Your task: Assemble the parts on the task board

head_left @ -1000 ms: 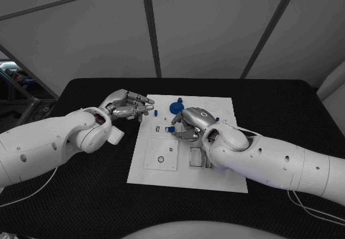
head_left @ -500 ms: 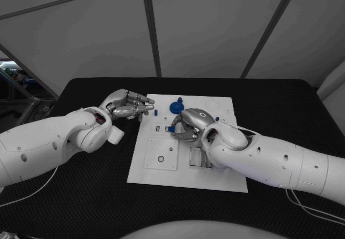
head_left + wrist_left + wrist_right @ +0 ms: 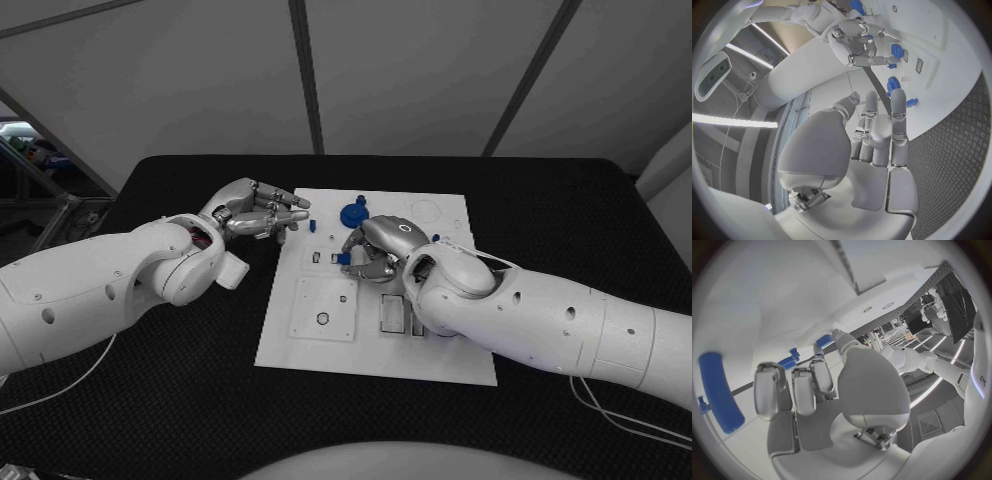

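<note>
The white task board (image 3: 433, 350) lies mid-table. My right hand (image 3: 378, 248) is down over its middle, fingers curled, pinching a small blue part (image 3: 343, 260) against the board. The left wrist view shows that right hand (image 3: 856, 37) with a blue block (image 3: 896, 50) at its fingertips. My left hand (image 3: 260, 212) hovers at the board's left far edge, holding nothing, fingers (image 3: 879, 125) stretched out side by side. A small blue peg (image 3: 313, 227) stands just beyond its fingertips. A round blue part (image 3: 353, 213) sits farther back.
Another small blue piece (image 3: 434, 240) stands on the board to the right of my right hand. Recessed slots (image 3: 323, 310) mark the board's near half. A long blue part (image 3: 720, 390) lies close by my right hand (image 3: 811, 390) in the right wrist view.
My right hand has barely moved over the small blue part. The left hand has stayed where it was.
</note>
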